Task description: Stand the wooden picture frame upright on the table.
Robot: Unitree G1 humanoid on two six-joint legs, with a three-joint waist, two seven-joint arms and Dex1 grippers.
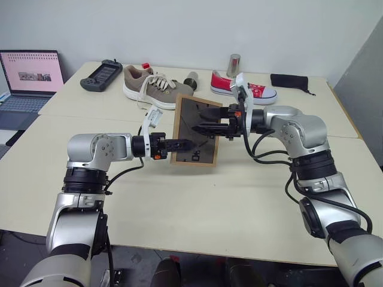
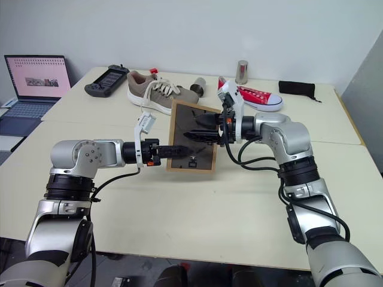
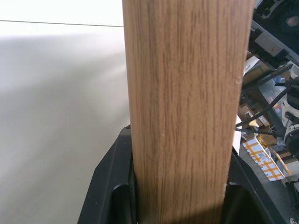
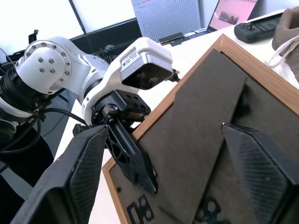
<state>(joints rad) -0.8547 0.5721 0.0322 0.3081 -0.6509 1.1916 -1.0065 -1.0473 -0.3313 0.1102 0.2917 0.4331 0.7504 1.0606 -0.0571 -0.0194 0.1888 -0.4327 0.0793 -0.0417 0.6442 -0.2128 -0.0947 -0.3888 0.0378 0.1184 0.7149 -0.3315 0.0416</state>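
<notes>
Two robot arms met over a pale cream table. Between them the wooden picture frame was held up above the tabletop, roughly upright, its dark grey-brown back board facing the camera.

The left gripper reached in from the left and was clamped on the frame's left edge, near the lower corner. In the left wrist view, its two black fingers pressed on either side of the light wood edge.

The right gripper came in from the right, pointing at the back board. Its fingers were spread wide apart in front of the board, closed on nothing.

Farther back on the table lay a tan sneaker, a red sneaker, a black handheld controller, a metal cup standing upright, a second metal cylinder lying on its side, and a black pouch. An open laptop sat at the far left.
</notes>
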